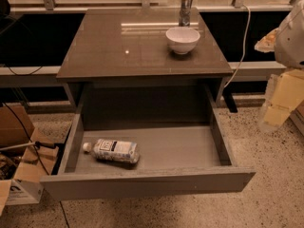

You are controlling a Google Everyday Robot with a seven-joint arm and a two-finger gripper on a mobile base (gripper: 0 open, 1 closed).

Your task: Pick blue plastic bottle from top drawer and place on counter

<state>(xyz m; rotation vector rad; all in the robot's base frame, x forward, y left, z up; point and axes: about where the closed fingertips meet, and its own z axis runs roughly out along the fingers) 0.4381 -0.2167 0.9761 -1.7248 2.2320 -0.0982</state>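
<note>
The top drawer [147, 183] is pulled fully open below the counter [123, 51]. The blue plastic bottle [114, 150] lies on its side at the front left of the drawer floor, with its white cap pointing left. My gripper [274, 109] hangs at the right edge of the view, outside the drawer and to the right of the cabinet. It is well away from the bottle and nothing shows in it. The white arm [290, 37] rises above it.
A white bowl [183, 39] and a metal cylinder [185, 9] stand at the back right of the counter. Cardboard boxes [19, 146] and cables lie on the floor to the left. A white cable [243, 46] hangs right of the cabinet.
</note>
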